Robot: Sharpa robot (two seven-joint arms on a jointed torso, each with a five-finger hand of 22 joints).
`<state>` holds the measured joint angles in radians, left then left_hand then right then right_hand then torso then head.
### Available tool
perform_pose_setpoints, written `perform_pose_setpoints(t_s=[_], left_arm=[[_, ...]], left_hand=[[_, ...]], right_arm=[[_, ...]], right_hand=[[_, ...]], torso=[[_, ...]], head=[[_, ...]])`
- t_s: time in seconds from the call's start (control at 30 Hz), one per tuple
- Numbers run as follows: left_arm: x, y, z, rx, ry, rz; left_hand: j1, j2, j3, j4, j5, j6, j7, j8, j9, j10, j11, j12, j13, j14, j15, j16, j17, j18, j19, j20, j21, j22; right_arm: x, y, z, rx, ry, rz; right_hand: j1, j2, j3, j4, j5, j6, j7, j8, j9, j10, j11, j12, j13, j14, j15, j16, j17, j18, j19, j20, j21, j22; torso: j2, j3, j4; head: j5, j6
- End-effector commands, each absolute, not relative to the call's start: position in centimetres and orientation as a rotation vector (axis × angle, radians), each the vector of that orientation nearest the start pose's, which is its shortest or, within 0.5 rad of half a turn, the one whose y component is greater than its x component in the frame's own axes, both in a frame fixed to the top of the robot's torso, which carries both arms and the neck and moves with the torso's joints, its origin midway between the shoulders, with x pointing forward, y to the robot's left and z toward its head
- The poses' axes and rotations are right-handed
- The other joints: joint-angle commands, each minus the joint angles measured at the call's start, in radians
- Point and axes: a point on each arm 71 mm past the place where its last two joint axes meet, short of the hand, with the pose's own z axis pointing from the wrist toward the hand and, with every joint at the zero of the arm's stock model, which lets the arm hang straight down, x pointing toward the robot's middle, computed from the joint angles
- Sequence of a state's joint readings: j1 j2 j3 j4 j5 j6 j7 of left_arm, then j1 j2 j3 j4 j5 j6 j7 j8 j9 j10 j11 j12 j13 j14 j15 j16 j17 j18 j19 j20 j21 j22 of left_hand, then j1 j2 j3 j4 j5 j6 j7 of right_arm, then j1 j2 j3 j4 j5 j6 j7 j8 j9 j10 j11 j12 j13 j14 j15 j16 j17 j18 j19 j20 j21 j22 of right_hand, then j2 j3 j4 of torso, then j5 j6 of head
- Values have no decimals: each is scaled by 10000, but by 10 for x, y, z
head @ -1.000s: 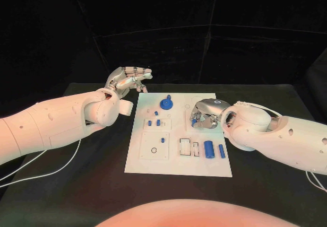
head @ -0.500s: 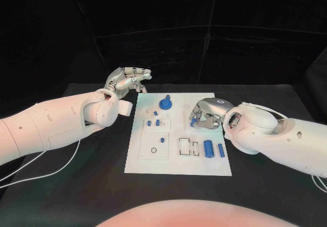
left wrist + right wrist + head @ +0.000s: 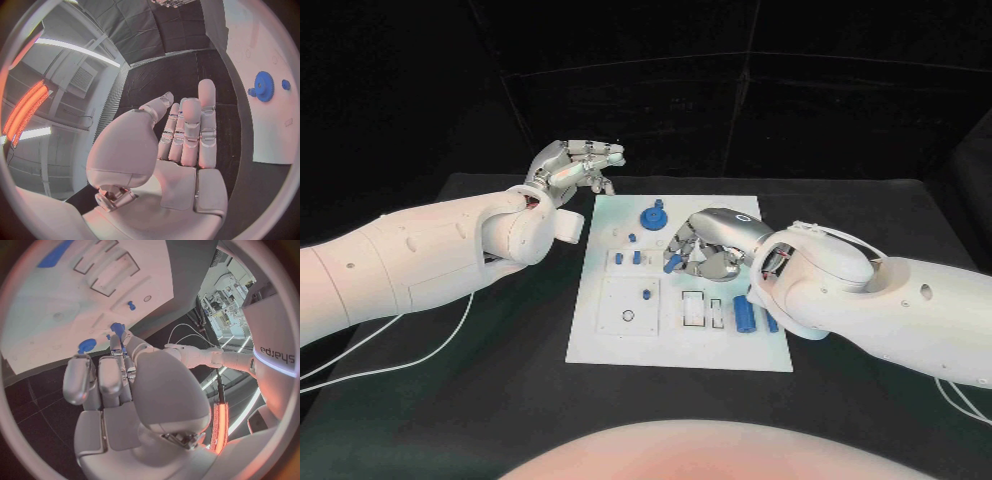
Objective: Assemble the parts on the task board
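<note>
The white task board lies in the middle of the black table. My right hand hovers over the board's middle and pinches a small blue part at its fingertips; the right wrist view shows that part between thumb and finger above the board. A blue gear stands at the board's far end, also seen from the left wrist. Two short blue pegs and one more peg sit on the left plates. A blue cylinder lies beside my right arm. My left hand is raised off the board's far left corner, fingers extended, holding nothing.
Empty rectangular slots lie at the board's middle, and an oval hole sits in the near left plate. White cables trail over the table at the left and right. Black curtains close off the back.
My right hand has moved left across the board, from its right edge to above its middle, carrying the small blue part. The left hand has stayed put.
</note>
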<state>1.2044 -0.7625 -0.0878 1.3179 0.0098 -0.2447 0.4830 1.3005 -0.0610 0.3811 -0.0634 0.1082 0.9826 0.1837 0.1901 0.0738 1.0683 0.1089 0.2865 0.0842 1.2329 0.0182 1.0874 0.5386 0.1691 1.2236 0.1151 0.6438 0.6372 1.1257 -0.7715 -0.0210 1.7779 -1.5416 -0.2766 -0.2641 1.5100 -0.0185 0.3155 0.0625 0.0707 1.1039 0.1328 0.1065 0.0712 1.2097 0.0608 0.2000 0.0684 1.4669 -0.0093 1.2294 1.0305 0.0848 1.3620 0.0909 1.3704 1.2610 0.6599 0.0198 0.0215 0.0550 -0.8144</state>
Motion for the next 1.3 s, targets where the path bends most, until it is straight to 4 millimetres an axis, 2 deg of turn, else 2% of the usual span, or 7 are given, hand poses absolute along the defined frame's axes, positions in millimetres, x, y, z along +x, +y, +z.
perform_pose_setpoints(t_s=[0.03,0.1,0.17,0.23,0.43,0.67,1.3], left_arm=[[521,227,-198,-10800,13506,-15325],[521,226,-198,-10794,13519,-15351],[521,225,-198,-10788,13538,-15384],[521,224,-199,-10787,13542,-15389],[521,224,-199,-10783,13545,-15399],[521,223,-199,-10782,13554,-15407],[522,222,-200,-10802,13586,-15409]], left_hand=[[25,80,-66,6,-17,-48,-4,34,11,-99,-4,37,10,-61,29,-31,-10,132,-69,33,-38,-12],[25,80,-66,6,-17,-48,-4,34,11,-99,-4,37,10,-61,29,-31,-10,132,-69,33,-38,-12],[25,80,-66,6,-17,-48,-4,34,11,-99,-4,37,10,-61,29,-31,-10,132,-69,33,-38,-12],[25,80,-66,6,-17,-48,-4,34,11,-99,-4,37,10,-61,29,-31,-10,132,-69,33,-38,-12],[45,94,-88,-1,-12,-68,-5,67,14,-120,-6,71,14,-74,28,-28,-33,135,-66,35,-55,-26],[45,94,-88,-1,-12,-68,-5,67,14,-120,-6,71,14,-74,28,-28,-33,135,-66,35,-55,-26],[45,94,-88,-1,-12,-68,-5,67,14,-120,-6,71,14,-74,28,-28,-33,135,-66,35,-55,-26]], right_arm=[[410,-85,-189,-2930,17031,9031],[407,-75,-195,-3093,17127,9272],[404,-66,-201,-3237,17232,9485],[402,-57,-209,-3411,17340,9642],[400,-46,-221,-3713,17584,9725],[398,-40,-230,-4000,17802,9700],[397,-36,-241,-4583,18427,9325]], right_hand=[[-61,-51,98,-9,41,68,77,-73,3,27,40,-66,-7,190,-65,46,-5,-104,66,13,28,2],[-68,-56,120,-13,48,65,80,-79,2,25,44,-79,-8,188,-63,44,-11,-101,57,16,22,-8],[-78,-63,149,-19,58,59,86,-89,0,20,49,-96,-8,185,-59,39,-21,-99,49,19,17,-16],[-87,-71,179,-28,70,53,92,-98,-2,16,54,-113,-9,184,-55,42,-20,-100,51,22,22,-10],[-96,-79,210,-39,81,49,98,-106,-4,15,59,-130,-8,181,-51,39,-28,-97,43,25,16,-19],[-98,-84,226,-47,87,49,99,-110,-4,16,60,-137,-8,182,-49,44,-22,-98,45,27,20,-14],[-112,-98,245,-55,89,49,104,-115,-4,18,65,-148,-6,179,-46,39,-33,-96,39,30,16,-21]], torso=[[14,6,-25],[22,7,-11],[24,17,36],[7,13,10],[13,5,28],[14,22,-1],[8,15,13]], head=[[93,-26],[122,-40],[141,-80],[226,-120],[321,-188],[443,-239],[508,-312]])
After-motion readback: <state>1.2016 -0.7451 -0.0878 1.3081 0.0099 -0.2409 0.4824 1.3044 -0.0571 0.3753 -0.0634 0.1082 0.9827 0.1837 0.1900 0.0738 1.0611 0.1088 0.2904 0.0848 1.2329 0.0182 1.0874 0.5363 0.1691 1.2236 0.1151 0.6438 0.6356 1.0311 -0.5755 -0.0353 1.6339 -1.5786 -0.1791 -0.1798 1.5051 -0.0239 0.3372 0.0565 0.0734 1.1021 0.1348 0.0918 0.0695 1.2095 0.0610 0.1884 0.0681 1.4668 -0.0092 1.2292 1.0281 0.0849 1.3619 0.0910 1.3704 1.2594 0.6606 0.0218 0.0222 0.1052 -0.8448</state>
